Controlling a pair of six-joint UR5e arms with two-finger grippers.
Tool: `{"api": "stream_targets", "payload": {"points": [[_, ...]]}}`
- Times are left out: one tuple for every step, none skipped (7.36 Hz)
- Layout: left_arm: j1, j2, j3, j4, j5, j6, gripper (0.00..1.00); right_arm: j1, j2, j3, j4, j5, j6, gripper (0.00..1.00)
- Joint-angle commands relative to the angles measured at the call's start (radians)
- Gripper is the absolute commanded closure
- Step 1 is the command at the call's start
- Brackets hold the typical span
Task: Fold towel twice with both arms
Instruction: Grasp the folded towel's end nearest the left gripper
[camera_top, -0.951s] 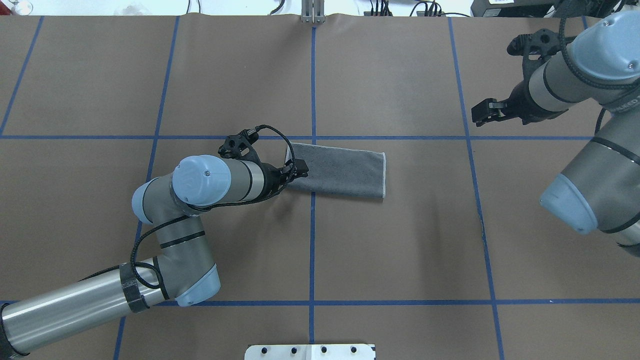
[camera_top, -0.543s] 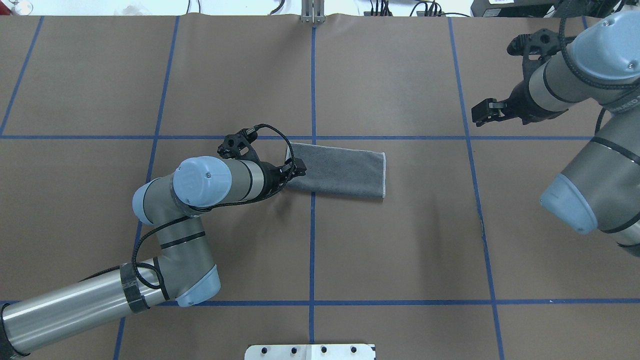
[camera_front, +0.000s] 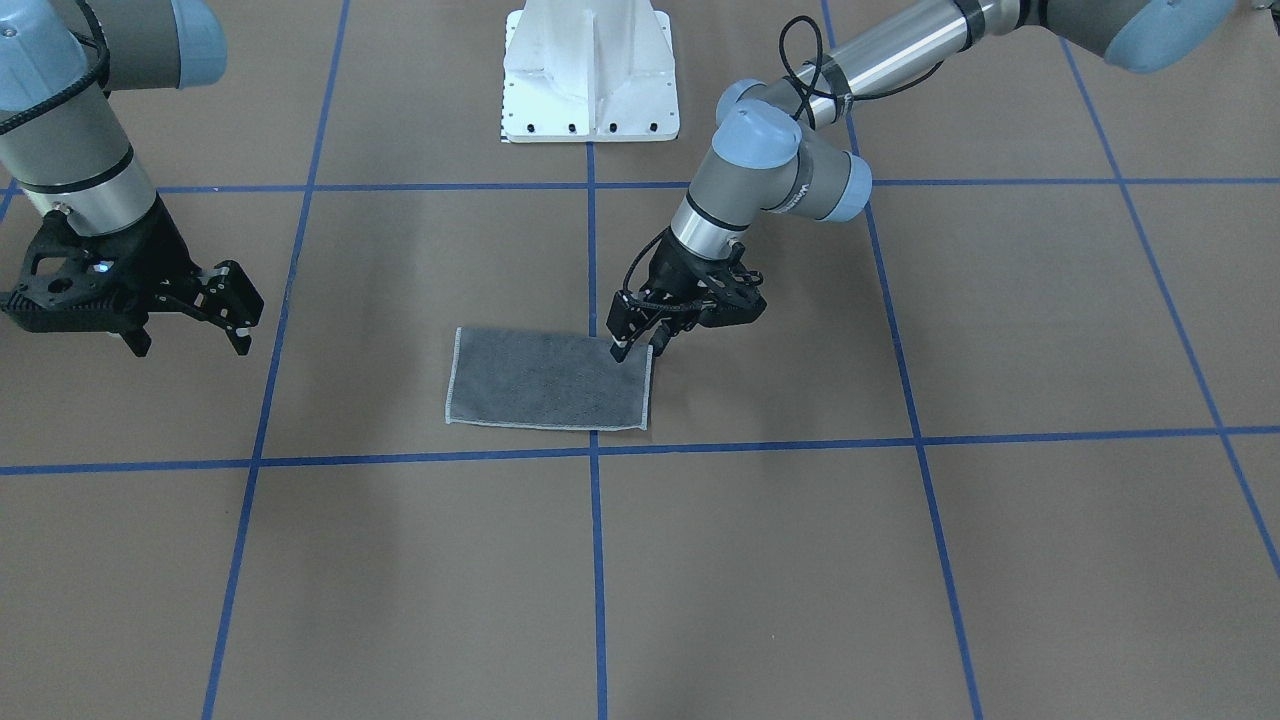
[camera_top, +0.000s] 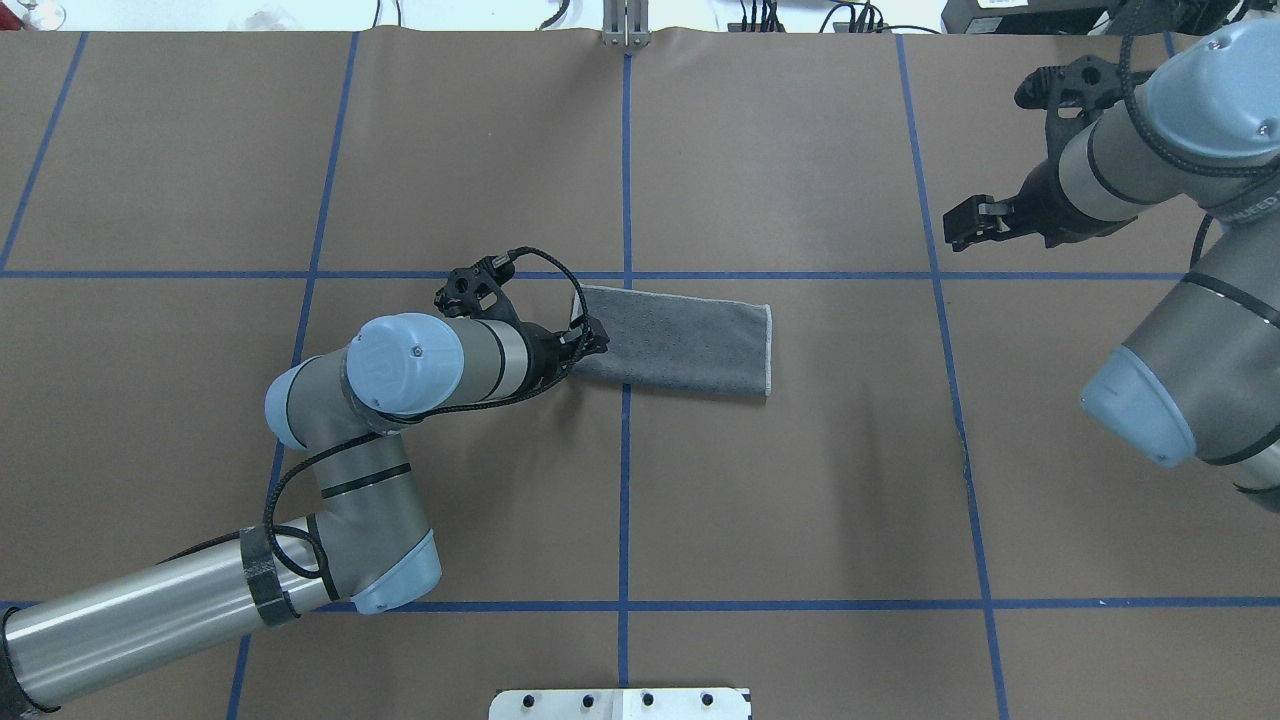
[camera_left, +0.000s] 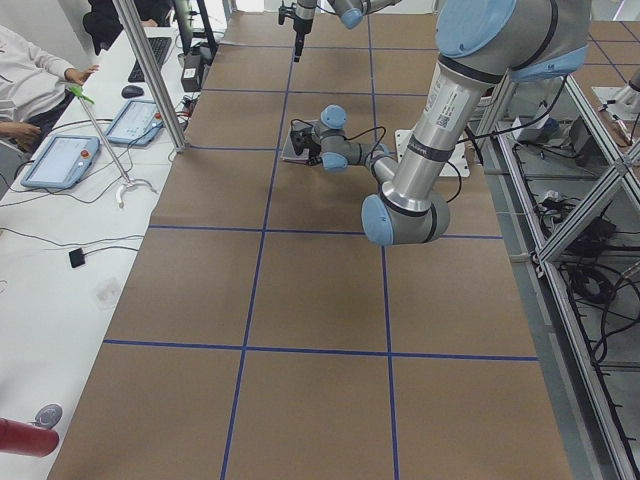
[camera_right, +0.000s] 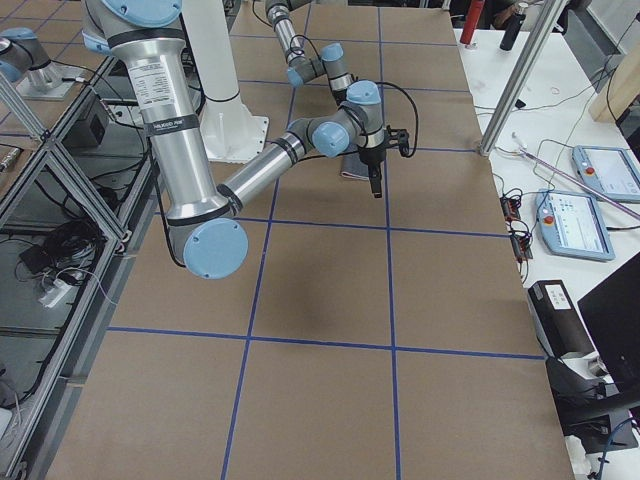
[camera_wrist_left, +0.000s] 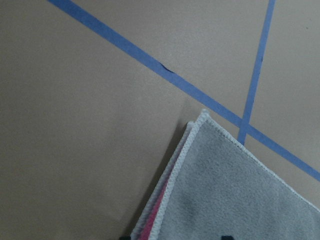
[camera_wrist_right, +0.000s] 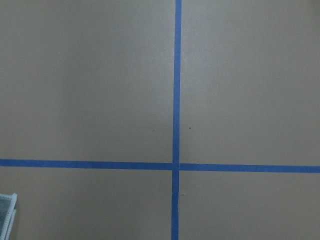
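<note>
Grey terry faces up: the towel (camera_top: 690, 345) lies flat on the brown paper table cover (camera_top: 800, 500), folded once into a long strip near the middle of the table. It sits across the central blue tape line (camera_top: 625, 500), with most of it on the robot's right of that line. The left wrist camera shows the layers at one corner (camera_wrist_left: 235, 190), with pale stitched edging on top and a sliver of pink between them.

The left gripper (camera_top: 592, 338) is low over the towel's short end on the robot's left. From across the table (camera_front: 637, 347) its fingers stand apart, one over the cloth and one at about the edge. The wrist view shows only two dark tips, spaced wide, at the bottom of the frame. The jaws look parted with nothing pinched, though contact with the cloth is hard to judge from here.

The right gripper (camera_top: 955, 228) is well apart from the towel, off towards the far right of the table. Its fingers (camera_front: 245, 335) are spread and it is holding nothing. Its wrist camera sees bare paper and tape, plus a scrap of the towel's edging in one lower corner.

The white pedestal base (camera_front: 590, 70) is at the robot's edge of the table. A person's sleeve (camera_left: 30, 80) shows at a side bench.
</note>
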Motion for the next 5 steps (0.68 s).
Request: {"api": "stream_targets", "payload": {"points": [[0.000,0.002,-0.001,0.002,0.000,0.004,0.34,0.001,0.000,-0.001,0.001,0.000,0.000,0.00],[0.000,0.002,-0.003,0.004,-0.002,0.007,0.34,0.001,0.000,0.001,0.000,0.000,0.000,0.00],[0.000,0.002,-0.005,0.004,-0.002,0.007,0.35,0.002,0.000,0.001,0.001,-0.002,0.000,0.00],[0.000,0.002,-0.005,0.004,-0.002,0.007,0.44,0.002,0.000,0.001,0.001,-0.002,0.000,0.00],[0.000,0.004,-0.003,0.004,-0.002,0.007,0.54,0.001,0.000,-0.001,0.001,0.000,0.000,0.00]]}}
